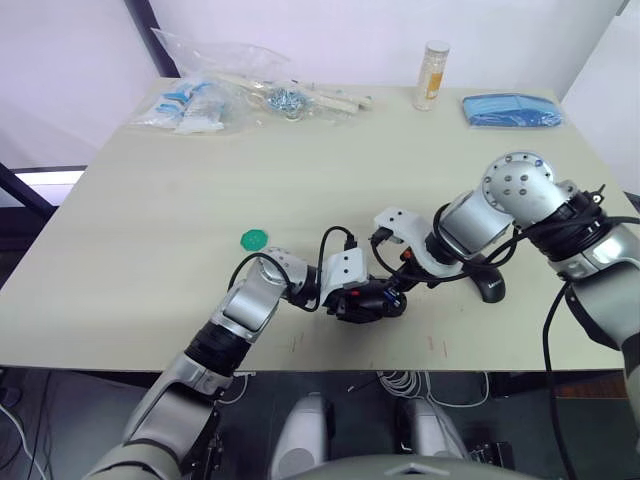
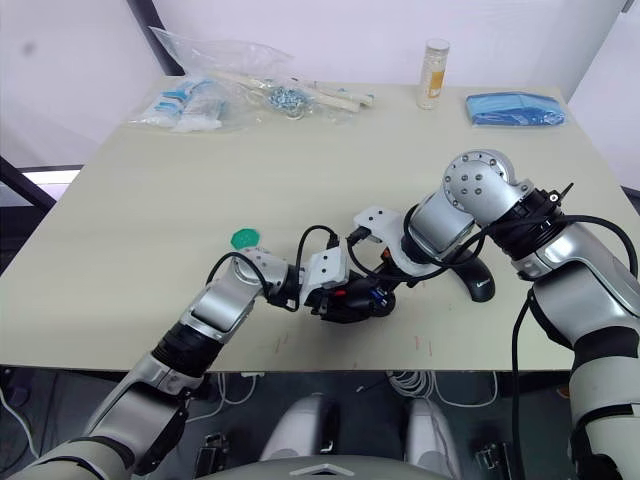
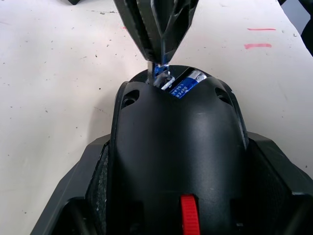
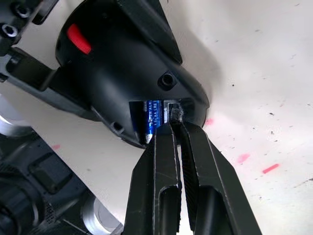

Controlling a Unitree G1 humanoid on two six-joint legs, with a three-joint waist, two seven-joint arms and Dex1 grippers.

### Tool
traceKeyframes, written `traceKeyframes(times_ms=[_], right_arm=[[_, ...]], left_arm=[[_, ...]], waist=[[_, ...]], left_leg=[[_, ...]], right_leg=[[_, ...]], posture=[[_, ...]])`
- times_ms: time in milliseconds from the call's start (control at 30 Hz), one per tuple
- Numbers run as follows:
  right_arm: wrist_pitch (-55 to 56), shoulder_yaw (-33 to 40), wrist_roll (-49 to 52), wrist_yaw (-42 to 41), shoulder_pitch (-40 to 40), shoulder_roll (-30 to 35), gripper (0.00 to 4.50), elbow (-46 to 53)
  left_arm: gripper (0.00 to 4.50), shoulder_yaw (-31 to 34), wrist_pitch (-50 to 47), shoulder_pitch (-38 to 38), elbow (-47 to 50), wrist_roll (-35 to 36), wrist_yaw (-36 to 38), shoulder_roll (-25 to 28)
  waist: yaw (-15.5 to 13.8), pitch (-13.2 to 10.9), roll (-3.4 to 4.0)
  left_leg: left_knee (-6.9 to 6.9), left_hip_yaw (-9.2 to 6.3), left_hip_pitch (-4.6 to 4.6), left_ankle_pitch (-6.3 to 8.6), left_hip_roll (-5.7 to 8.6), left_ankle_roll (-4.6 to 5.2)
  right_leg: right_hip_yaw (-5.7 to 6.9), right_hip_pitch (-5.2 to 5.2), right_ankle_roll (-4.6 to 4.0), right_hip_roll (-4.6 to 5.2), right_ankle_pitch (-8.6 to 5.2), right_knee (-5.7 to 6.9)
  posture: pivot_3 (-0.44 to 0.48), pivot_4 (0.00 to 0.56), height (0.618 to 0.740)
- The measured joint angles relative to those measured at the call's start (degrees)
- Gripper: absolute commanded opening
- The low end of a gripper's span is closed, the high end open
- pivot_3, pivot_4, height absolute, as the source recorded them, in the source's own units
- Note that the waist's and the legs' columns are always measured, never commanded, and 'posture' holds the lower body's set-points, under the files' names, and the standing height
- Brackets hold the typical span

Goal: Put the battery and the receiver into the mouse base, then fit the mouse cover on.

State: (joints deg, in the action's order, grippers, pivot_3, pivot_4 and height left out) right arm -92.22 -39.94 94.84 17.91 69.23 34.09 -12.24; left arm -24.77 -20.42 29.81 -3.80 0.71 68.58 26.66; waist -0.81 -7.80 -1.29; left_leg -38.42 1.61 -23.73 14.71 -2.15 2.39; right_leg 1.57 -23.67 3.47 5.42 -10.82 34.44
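Note:
The mouse base (image 3: 176, 147), black with a red scroll wheel (image 3: 189, 215), sits near the table's front edge with my left gripper (image 1: 365, 300) shut on its sides. The blue battery (image 3: 185, 85) lies in the open compartment at its rear end, also visible as the battery (image 4: 148, 120) from the right wrist. My right gripper (image 4: 177, 125) is at that compartment, shut on the small silver receiver (image 3: 163, 78), whose tip is beside the battery. The mouse cover (image 1: 490, 285), a plain black shell, lies on the table under my right forearm.
A green disc (image 1: 256, 239) lies left of the mouse base. At the table's far edge are clear plastic bags (image 1: 200, 100), a pile of screws (image 1: 285, 98), a small bottle (image 1: 432, 75) and a blue packet (image 1: 510, 110).

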Motion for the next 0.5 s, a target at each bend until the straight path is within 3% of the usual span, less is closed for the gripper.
traceKeyframes(times_ms=[500], right_arm=[[0.2,0.7,-0.7,0.3,-1.6,-0.5,0.0,0.4]], left_arm=[[2.93,0.0,0.0,-0.4,0.4,0.0,-0.2,0.3]], waist=[[0.1,0.1,0.08]], left_leg=[[0.02,-0.12,0.0,0.0,-0.01,0.0]], right_leg=[[0.08,0.02,0.01,-0.02,-0.01,-0.02]], posture=[[0.0,0.15,0.74]])
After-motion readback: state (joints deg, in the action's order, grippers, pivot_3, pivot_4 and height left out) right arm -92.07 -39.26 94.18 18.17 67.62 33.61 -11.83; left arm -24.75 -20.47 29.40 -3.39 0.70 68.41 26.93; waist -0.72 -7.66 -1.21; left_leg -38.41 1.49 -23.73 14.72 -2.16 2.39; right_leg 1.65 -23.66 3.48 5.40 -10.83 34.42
